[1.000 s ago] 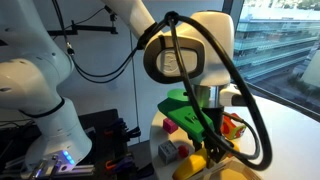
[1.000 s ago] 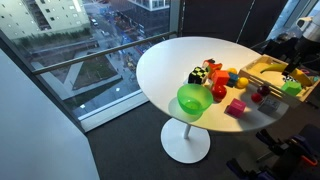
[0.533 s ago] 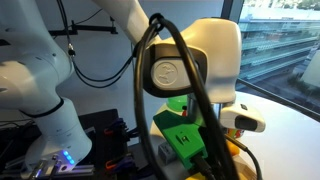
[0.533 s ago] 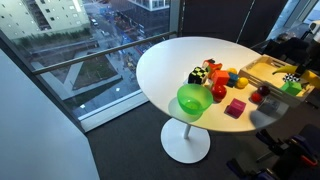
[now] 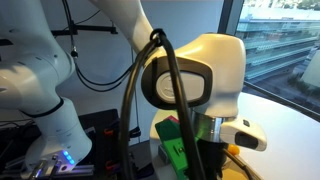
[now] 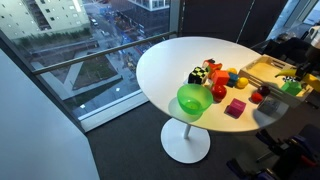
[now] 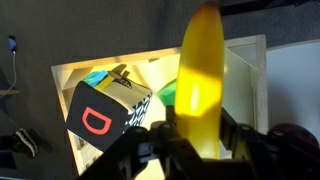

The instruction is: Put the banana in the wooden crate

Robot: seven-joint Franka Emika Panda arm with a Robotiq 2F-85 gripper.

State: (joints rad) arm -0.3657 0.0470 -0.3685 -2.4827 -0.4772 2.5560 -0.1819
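Fingers (image 7: 150, 150) are closed on the middle of the banana (image 7: 201, 75), one on each side, so the fruit stands up between them and fills the middle of the wrist view. The pick-up part of the job looks done: the banana is off the counter (image 6: 165, 55) and firmly held.

Behind the banana in the wrist view lies the wooden crate (image 7: 255, 90), its pale floor and thin rim spread on both sides of the fruit. From this I judge the banana to hang above the crate's opening, though how high above it cannot be told. A black-and-white cube (image 7: 105, 112) with a red letter already sits in the crate, to one side of the banana, with something green beyond it.

In an exterior view the crate (image 6: 262, 68) sits at the far edge of the counter, well apart from the green bowl (image 6: 193, 99); the banana itself is small but can be picked out there.

What is left, as I judge it, is to lower a little and release, keeping clear of the cube.
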